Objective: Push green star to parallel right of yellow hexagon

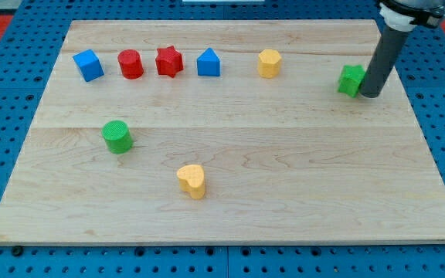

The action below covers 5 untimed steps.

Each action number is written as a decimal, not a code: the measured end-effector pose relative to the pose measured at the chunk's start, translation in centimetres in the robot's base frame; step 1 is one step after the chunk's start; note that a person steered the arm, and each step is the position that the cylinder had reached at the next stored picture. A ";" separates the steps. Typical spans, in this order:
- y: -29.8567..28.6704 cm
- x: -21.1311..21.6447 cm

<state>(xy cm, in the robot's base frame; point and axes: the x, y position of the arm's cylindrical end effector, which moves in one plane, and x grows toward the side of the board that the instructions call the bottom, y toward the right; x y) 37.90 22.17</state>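
Camera view: my tip (370, 94) has no jaws and grasps nothing; it is a plain dark rod standing nearly upright at the view's upper right. Its lower end sits on the wooden board (222, 232) just at the right side of the green star (351, 79); contact looks likely, but I cannot tell for certain whether the two touch.

The green star lies near the board's right edge, in line with the top row and well to the right of the yellow hexagon (269, 62). Bare wood lies between star and hexagon. The board's right edge is close behind the rod.

Top row, from the view's left: blue cube (88, 65), red cylinder (130, 63), red star (169, 61), blue triangular block (208, 62), then the yellow hexagon. Lower left holds a green cylinder (117, 136); a yellow heart (192, 181) sits below centre. The lower right of the board is open.

The green star is bright green and small; its points are hard to make out, since the rod stands against its right side.
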 end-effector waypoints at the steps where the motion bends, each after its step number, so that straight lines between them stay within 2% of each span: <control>1: -1.2 -0.3; 3: -4.0 -1.9; 5: -4.1 -3.8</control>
